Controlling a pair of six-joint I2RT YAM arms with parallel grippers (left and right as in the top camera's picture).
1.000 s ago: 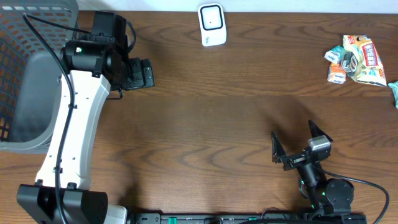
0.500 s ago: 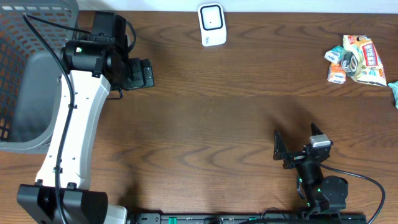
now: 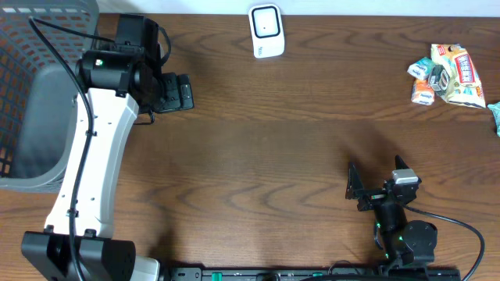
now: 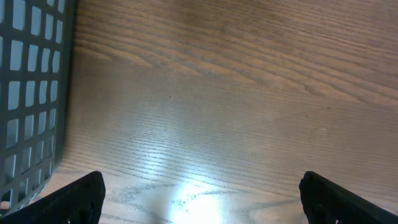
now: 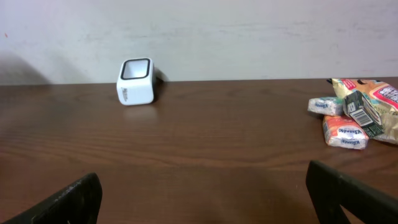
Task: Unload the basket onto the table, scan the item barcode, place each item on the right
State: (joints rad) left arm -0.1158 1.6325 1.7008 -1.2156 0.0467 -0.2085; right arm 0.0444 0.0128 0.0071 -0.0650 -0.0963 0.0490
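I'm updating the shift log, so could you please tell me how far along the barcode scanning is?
Done: nothing visible; the snack packets lie heaped well apart from the scanner. In hand: nothing; the left gripper and right gripper both stand open and empty. Left: picking up a packet and showing its barcode to the scanner.

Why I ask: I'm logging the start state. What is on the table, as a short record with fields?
surface: brown wooden table
scanner: white box-shaped barcode scanner, far edge, centre
items: heap of colourful snack packets, far right, untouched
bin: grey plastic mesh basket, far left
left end effector: open, empty, beside the basket
right end effector: open, empty, near edge, facing scanner and packets
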